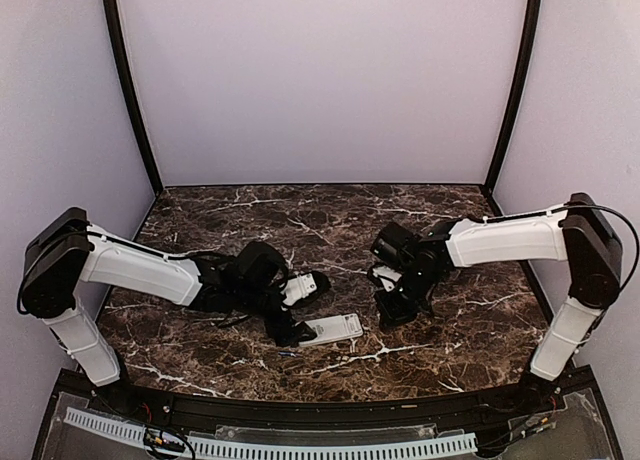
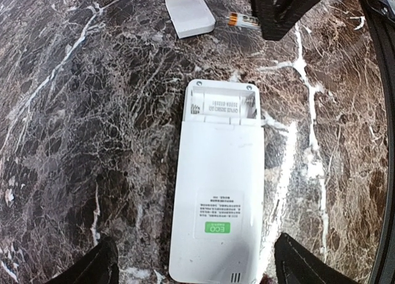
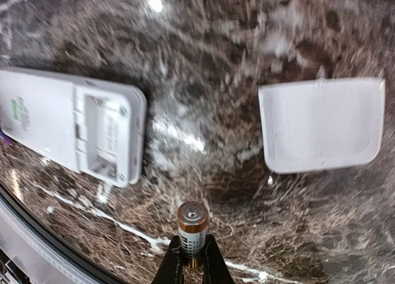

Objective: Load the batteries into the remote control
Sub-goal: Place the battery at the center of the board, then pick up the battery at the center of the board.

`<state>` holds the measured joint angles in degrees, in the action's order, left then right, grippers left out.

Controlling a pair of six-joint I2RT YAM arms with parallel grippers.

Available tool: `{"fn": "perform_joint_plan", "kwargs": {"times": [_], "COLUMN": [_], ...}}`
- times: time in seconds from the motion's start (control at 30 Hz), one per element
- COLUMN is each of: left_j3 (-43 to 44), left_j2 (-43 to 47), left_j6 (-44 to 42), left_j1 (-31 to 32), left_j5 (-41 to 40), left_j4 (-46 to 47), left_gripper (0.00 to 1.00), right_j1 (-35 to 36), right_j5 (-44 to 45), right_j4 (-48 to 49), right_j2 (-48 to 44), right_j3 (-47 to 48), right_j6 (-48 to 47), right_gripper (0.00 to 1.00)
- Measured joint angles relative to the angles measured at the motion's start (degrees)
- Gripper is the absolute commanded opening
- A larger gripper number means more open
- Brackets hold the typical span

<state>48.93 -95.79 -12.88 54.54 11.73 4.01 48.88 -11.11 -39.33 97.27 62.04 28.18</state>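
White remote control (image 2: 216,197) face down, compartment open; battery (image 3: 192,222) clamped in right end effector (image 3: 192,252).

The remote control (image 1: 333,328) lies on the worktop (image 1: 460,330), near the middle. Beyond its right end lies the cover (image 2: 189,15), the battery (image 2: 244,20) just beside it.

Marble table (image 1: 200,220); remote control (image 1: 332,329) and cover (image 2: 189,15) lie on it.

Remote control (image 2: 216,191) matt white plastic; table (image 2: 74,111) glossy brown marble-look; battery (image 3: 192,225) shiny metal cap.
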Motion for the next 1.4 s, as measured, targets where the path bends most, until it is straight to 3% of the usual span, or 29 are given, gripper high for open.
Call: {"fn": "perform_joint_plan", "kwargs": {"times": [0.23,0.47,0.63,0.93,1.4], "left_j3": [0.92,0.96,1.01,1.64,1.66], "left_j2": [0.04,0.24,0.24,0.24,0.35], "left_j6": [-1.64,-2.12,-2.51,-2.97,-3.50], "left_j1": [0.00,0.00,0.00,0.00,0.00], "left_j5": [0.44,0.42,0.39,0.39,-0.24], "left_j4": [-3.52,-4.24,-4.42,-4.83,-5.03], "left_gripper": [0.87,0.87,0.87,0.87,0.88], "right_j1": [3.32,3.63,3.63,3.63,5.18], "right_j5": [-0.20,-0.46,-0.26,3.52,7.41], "right_j4": [-9.44,-13.05,-14.38,-16.96,-17.51], "right_j2": [5.33,7.87,8.55,11.32,12.70], "right_j3": [0.92,3.87,5.01,9.09,10.91], "right_j6": [1.09,0.83,0.83,-0.31,-1.01], "right_gripper": [0.04,0.30,0.36,0.33,0.15]}}
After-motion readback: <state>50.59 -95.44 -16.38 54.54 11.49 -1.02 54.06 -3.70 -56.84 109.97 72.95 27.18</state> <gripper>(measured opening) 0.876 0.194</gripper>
